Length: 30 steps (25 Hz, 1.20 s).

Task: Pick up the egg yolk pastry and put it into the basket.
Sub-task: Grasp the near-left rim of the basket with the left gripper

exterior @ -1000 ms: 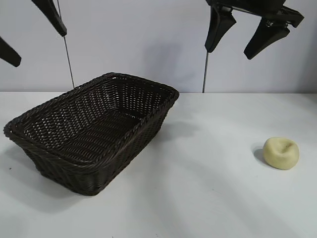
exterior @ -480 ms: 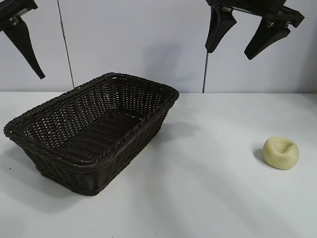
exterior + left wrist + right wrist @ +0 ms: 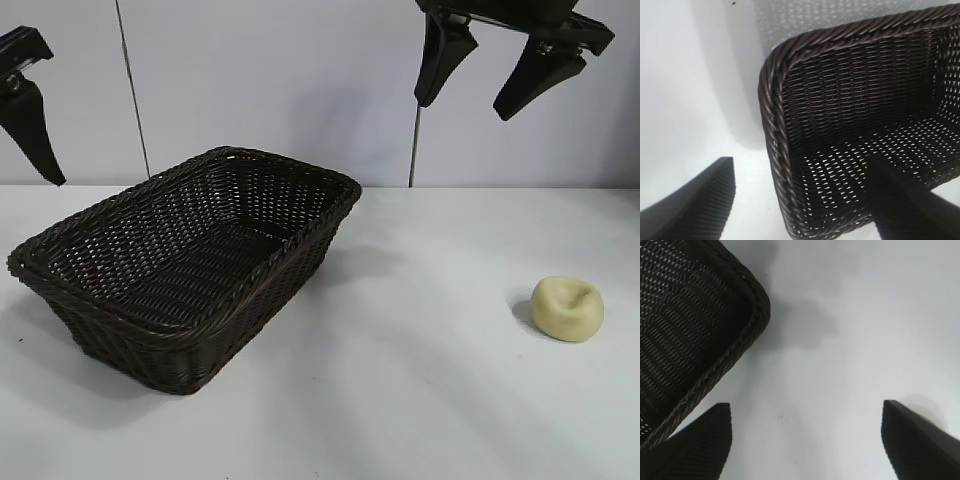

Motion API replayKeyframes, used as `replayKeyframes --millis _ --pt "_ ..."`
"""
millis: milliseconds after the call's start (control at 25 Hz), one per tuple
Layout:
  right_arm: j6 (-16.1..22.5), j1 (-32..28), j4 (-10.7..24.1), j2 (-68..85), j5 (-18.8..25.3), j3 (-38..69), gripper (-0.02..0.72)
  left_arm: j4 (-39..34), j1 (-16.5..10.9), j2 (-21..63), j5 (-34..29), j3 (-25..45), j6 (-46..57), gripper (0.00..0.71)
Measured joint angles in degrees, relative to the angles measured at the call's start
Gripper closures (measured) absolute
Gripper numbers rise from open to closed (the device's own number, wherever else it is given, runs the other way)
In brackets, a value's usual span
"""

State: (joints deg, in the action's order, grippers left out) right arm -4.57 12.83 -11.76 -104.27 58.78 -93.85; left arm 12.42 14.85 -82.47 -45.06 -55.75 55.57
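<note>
1. Pastry (image 3: 568, 308): unmoved on table (image 3: 420, 400), well right of basket (image 3: 190, 262), untouched.
2. Basket: unchanged, nothing inside.
3. Left gripper (image 3: 800, 200): lower at far left edge than before, rolled since; jaws spread over basket corner, holding nothing.
4. Right gripper (image 3: 495, 75): unmoved, high above table; jaws spread, holding nothing.

No text, label, brand, number or sign can be read anywhere: not on the basket (image 3: 190, 265), the pastry (image 3: 567, 308), the desk (image 3: 420, 380) or the wall.
</note>
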Motion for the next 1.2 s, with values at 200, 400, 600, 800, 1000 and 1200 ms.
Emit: replayKeyframes --millis 200,400,600,800,1000,1200 --pt "0.00 0.00 0.00 0.00 0.00 0.00 0.113 -0.10 0.00 0.00 1.52 0.05 0.06 0.184" --pt "0.06 0.00 0.00 0.00 0.00 0.00 0.113 -0.17 0.00 -0.63 2.24 0.48 0.19 0.184" --pt "0.06 0.00 0.00 0.00 0.05 0.00 0.113 -0.19 0.00 -5.02 2.87 0.48 0.25 0.184" --pt "0.06 0.00 0.00 0.00 0.05 0.00 0.113 -0.91 0.00 -10.36 5.35 0.48 0.25 0.184" --pt "0.17 0.00 0.00 0.00 0.05 0.00 0.113 -0.91 0.00 -15.85 8.45 0.48 0.25 0.184" --pt "0.17 0.00 0.00 0.00 0.05 0.00 0.113 1.03 0.00 -19.99 9.96 0.48 -0.08 0.184"
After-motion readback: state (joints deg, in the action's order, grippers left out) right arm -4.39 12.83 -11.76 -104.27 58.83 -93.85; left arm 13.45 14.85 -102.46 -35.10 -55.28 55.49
